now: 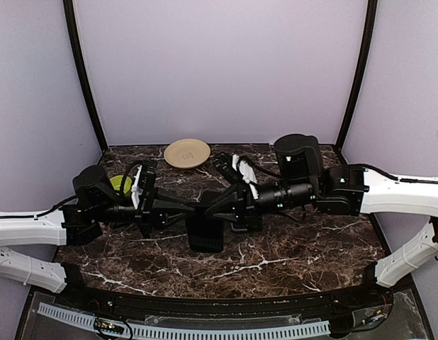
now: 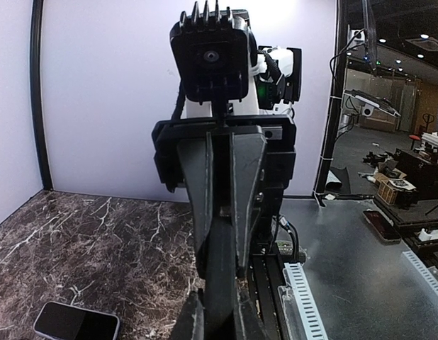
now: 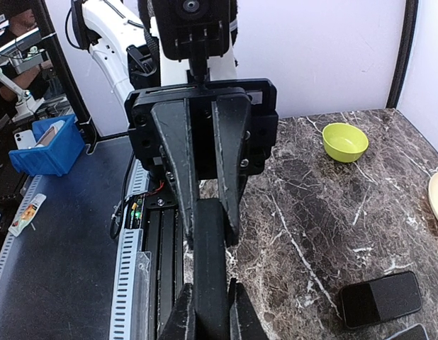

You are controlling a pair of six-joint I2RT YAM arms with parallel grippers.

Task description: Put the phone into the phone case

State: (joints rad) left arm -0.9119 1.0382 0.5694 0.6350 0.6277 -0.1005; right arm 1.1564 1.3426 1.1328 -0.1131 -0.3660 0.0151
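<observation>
A flat black phone case (image 1: pixel 206 237) hangs edge-up over the middle of the table, held from opposite ends by both arms. My left gripper (image 1: pixel 191 213) (image 2: pixel 219 319) is shut on its left end. My right gripper (image 1: pixel 223 212) (image 3: pixel 210 306) is shut on its right end. In each wrist view the case (image 2: pixel 220 273) (image 3: pixel 209 248) runs straight away between my fingers to the other arm's jaws. The phone (image 2: pixel 76 323) (image 3: pixel 380 297), a glossy dark slab, lies flat on the marble behind the grippers, apart from the case.
A tan plate (image 1: pixel 187 152) sits at the back centre and a green bowl (image 1: pixel 120 184) (image 3: pixel 345 141) at the back left behind the left arm. Another dark flat corner (image 3: pixel 412 333) shows beside the phone. A slotted rail (image 1: pixel 183 329) lines the table's near edge.
</observation>
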